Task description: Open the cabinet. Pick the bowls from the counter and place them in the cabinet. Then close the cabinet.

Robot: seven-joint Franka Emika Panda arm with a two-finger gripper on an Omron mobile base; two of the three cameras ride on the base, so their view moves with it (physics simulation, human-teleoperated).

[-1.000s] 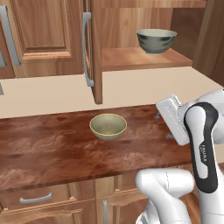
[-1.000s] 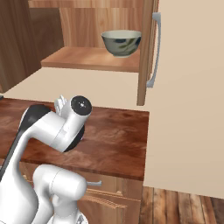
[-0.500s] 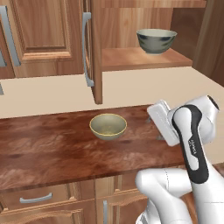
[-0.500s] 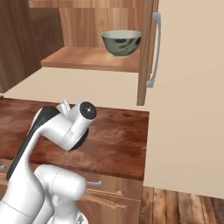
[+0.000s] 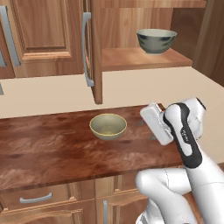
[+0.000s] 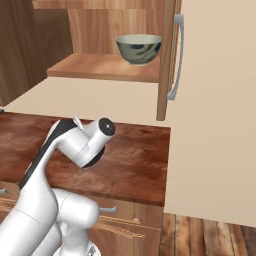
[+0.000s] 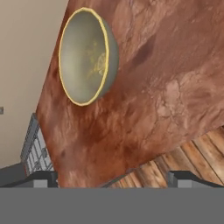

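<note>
Left base view gives us the cabinet (image 5: pixel 131 48) with its doors swung open, the left door (image 5: pixel 94 48) edge-on toward us with its grey bar handle (image 5: pixel 86 48) on the outer face. On the wooden shelf (image 5: pixel 144 57) inside sits the grey-green bowl (image 5: pixel 156 40), upright, toward the shelf's right end and about midway between its front and back edges. In the right base view we see the same bowl (image 6: pixel 139 48) on the shelf (image 6: pixel 100 67), close beside the open right door (image 6: pixel 167 55) and its handle (image 6: pixel 176 57).

Below, the beige-olive bowl (image 5: pixel 108 126) with the yellowish rim stands upright on the counter (image 5: pixel 48 148), about midway between the counter's front and back edges and toward its right half. The hand view shows us this bowl (image 7: pixel 87 56) rolled sideways in frame, its pale speckled inside facing the camera, the wood-grain counter (image 7: pixel 153 87) running beneath it down to a corner, with plank floor (image 7: pixel 192 153) past that edge.

The gripper (image 7: pixel 111 178) stands released, its two dark tips spread wide apart at the bottom of the hand view, holding nothing and well apart from the bowl. In the left base view the hand (image 5: pixel 157 122) hangs over the counter's right end, just right of the beige-olive bowl, not touching it.
</note>
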